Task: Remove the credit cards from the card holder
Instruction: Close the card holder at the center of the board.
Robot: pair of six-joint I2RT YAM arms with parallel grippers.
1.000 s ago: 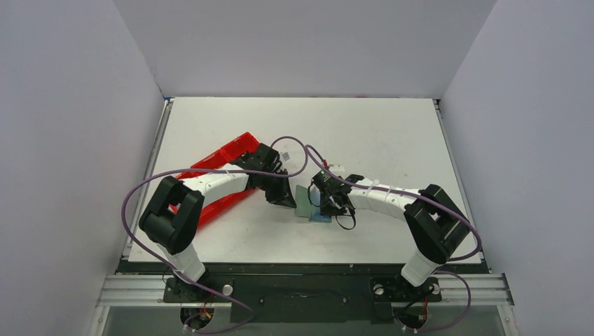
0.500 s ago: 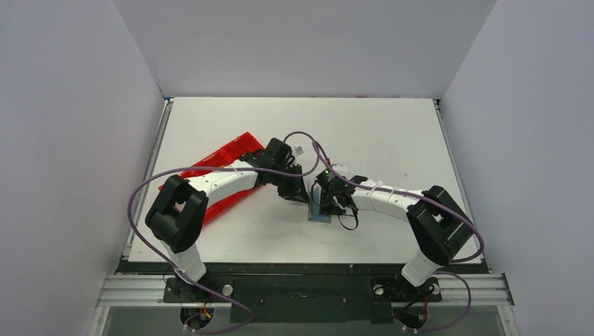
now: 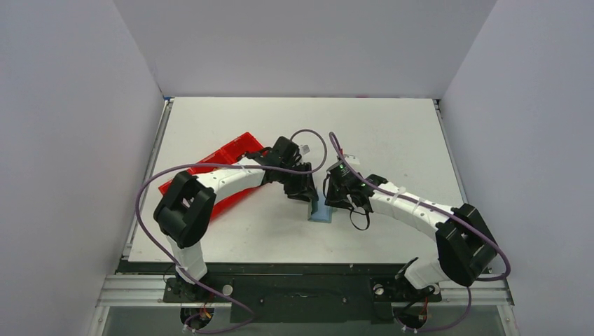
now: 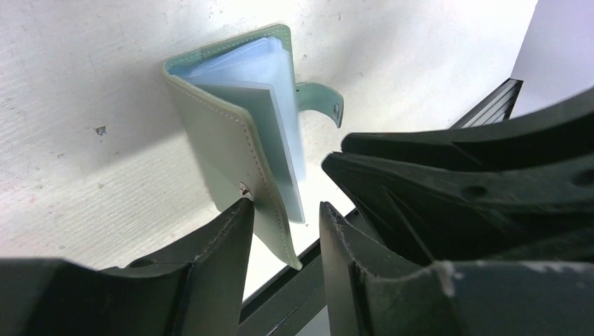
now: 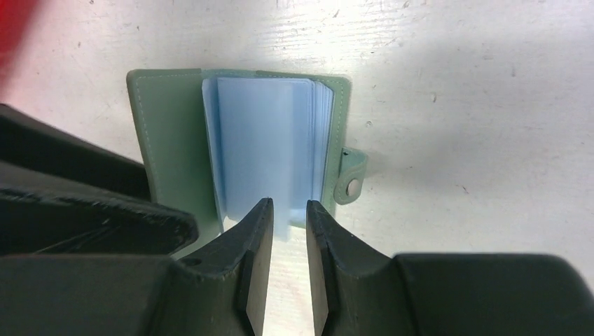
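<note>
1. Grey-green card holder (image 5: 168, 133) lies open on the table (image 3: 392, 133). One half of its cover is tilted up, and a stack of pale blue sleeves (image 5: 259, 140) fans out between the halves. Its snap tab (image 5: 350, 175) juts from the other half's outer edge.
2. A second ago the left gripper (image 4: 284, 210) was pressed together and stood off to the holder's left. It has since swung in over the holder and parted its jaws. The edge of the tilted cover half now sits in the gap between them, apparently not yet squeezed.
3. On the holder's right, the right gripper (image 5: 288, 210) has kept its narrow gap. A sleeve's lower edge reaches in between its tips, but I cannot tell whether it is pinched.
4. My reading is that the left side is taking over the cover to free the right for the sleeves. No extraction has started.
5. Only translucent blue plastic shows in the holder. No credit cards are visible, and I cannot tell whether any sleeve is loaded.
6. Well to the holder's left, the red tray (image 3: 231, 150) is partly hidden under the left arm (image 3: 224, 182), so its contents cannot be made out.
</note>
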